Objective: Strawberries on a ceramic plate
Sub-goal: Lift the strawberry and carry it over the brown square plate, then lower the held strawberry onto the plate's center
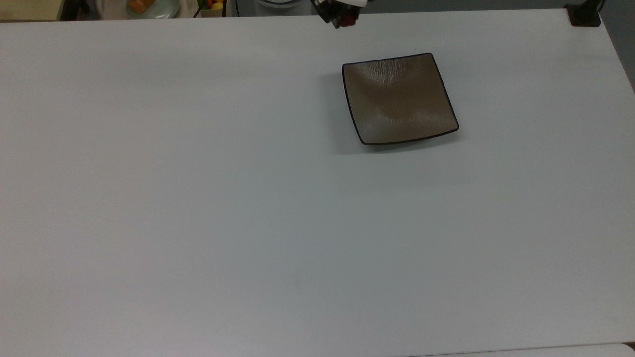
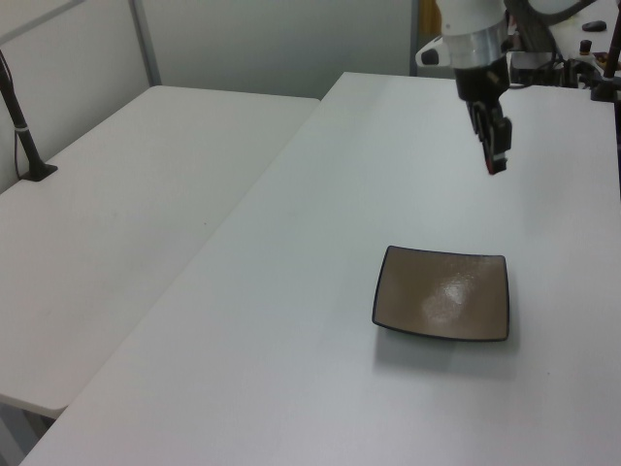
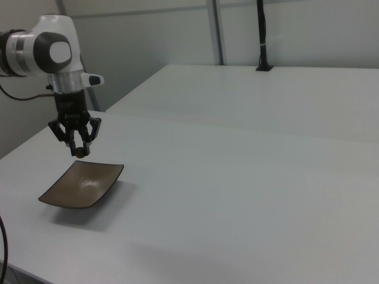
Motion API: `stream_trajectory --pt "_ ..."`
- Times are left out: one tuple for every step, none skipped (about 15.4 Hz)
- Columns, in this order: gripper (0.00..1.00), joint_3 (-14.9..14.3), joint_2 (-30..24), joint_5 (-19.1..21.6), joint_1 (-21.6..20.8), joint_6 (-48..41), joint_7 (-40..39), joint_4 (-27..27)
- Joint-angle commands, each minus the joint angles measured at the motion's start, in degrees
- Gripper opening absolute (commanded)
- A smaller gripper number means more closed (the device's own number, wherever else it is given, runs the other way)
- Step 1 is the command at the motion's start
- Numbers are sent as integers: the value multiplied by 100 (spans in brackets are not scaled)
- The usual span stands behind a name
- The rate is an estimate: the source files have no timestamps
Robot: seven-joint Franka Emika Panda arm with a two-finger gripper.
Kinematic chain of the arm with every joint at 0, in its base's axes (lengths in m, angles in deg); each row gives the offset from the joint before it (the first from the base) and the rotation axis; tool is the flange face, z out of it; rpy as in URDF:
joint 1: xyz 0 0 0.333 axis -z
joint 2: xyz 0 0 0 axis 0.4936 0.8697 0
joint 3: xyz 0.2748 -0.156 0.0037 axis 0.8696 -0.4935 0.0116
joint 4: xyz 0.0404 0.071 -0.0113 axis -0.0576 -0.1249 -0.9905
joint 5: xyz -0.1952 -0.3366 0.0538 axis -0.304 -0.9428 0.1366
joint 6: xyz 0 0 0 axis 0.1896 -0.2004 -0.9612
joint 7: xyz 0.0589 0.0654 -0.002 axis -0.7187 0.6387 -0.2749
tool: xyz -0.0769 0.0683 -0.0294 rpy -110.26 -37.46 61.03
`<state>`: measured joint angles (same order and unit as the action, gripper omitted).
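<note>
The square brown ceramic plate (image 1: 400,99) with a thin black rim lies on the white table, also seen as the plate (image 2: 442,294) and the plate (image 3: 82,184). My gripper (image 1: 342,20) hangs in the air at the top view's upper edge, left of and beyond the plate. It is shut on the small red strawberry (image 1: 347,21). In the left view the gripper (image 2: 497,163) hovers well above the plate's far side. In the right view the gripper (image 3: 81,152) holds the dark strawberry (image 3: 81,154) just above the plate's far edge.
The white table (image 1: 198,198) spreads wide around the plate. A second white table (image 2: 116,214) stands at the left view's left. A round pale plate with orange food (image 1: 149,7) sits beyond the table's far edge. A black clamp (image 1: 584,15) is at the top view's upper right corner.
</note>
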<state>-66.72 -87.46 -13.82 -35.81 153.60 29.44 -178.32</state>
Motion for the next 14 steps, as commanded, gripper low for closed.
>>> stream_trajectory --pt "18 -28 348 106 -378 578 877 -54" --pt "18 -19 454 106 -439 814 1106 -72" --pt "18 -11 550 115 -475 1026 1317 -106" --pt "18 24 647 115 -527 1254 1493 -185" --pt "18 77 726 115 -580 1552 1686 -264" --pt "18 86 814 115 -616 1851 1897 -361" --pt "18 95 867 115 -642 2132 2090 -475" --pt "18 112 911 115 -651 2387 2214 -624" --pt "18 121 938 115 -660 2616 2241 -756" --pt "18 121 956 115 -686 2810 2268 -879" --pt "19 130 1017 115 -721 2977 2329 -950" --pt "19 130 1096 115 -765 3101 2434 -968" --pt "19 130 1183 107 -835 3189 2531 -977" --pt "19 130 1254 80 -879 3251 2601 -977"
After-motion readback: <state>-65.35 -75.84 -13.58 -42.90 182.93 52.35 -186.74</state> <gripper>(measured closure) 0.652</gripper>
